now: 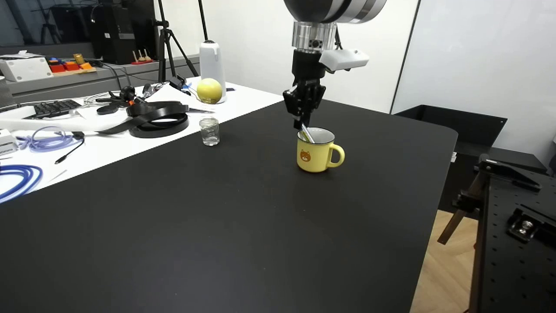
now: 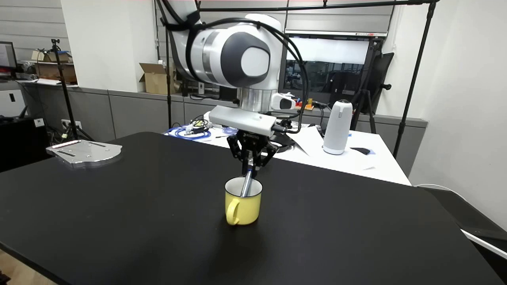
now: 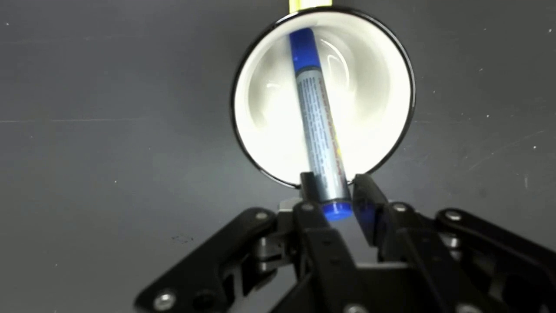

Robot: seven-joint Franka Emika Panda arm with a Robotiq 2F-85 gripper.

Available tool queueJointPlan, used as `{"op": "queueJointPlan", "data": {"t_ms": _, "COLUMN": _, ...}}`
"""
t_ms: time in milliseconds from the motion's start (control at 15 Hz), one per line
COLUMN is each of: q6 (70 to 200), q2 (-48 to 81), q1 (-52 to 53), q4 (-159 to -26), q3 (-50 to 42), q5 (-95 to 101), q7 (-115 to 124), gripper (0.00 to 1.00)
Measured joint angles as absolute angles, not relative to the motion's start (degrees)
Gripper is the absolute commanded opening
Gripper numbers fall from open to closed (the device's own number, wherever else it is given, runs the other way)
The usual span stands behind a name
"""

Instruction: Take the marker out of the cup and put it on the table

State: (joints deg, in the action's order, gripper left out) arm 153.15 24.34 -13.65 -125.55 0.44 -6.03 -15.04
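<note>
The yellow cup (image 1: 320, 160) stands upright on the black table (image 1: 195, 230). It also shows in an exterior view (image 2: 249, 209). The blue-and-silver marker (image 3: 319, 117) leans inside it, lower end against the inner wall near the handle, upper end over the opposite rim. The marker shows between the fingers in both exterior views (image 1: 308, 135) (image 2: 247, 184). My gripper (image 3: 333, 180) has its fingers either side of the marker's upper end, about the marker's width apart. A thin sliver shows at the right finger; whether both fingers touch the marker I cannot tell.
A small clear glass (image 1: 210, 131) stands near the table's edge beside the cluttered white desk (image 1: 243, 98). A metal plate (image 2: 87, 152) lies at the table's far corner. A black perforated bench (image 1: 521, 261) stands beside the table.
</note>
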Motion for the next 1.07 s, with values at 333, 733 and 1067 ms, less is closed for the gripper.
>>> {"op": "queueJointPlan", "data": {"t_ms": 333, "q6": 153.2, "q2": 23.8, "q1": -13.6, "q4": -125.5, "q3": -0.5, "q5": -5.7, "q7": -15.0, "gripper": 0.06}}
{"op": "queueJointPlan", "data": {"t_ms": 733, "q6": 152.1, "q2": 19.3, "q1": -10.9, "q4": -125.5, "q3": -2.1, "q5": -0.9, "q7": -14.6, "gripper": 0.06}}
{"op": "queueJointPlan", "data": {"t_ms": 1067, "q6": 144.1, "q2": 13.1, "q1": -8.1, "q4": -125.1, "q3": -1.5, "q5": -0.3, "q7": -15.0, "gripper": 0.06}}
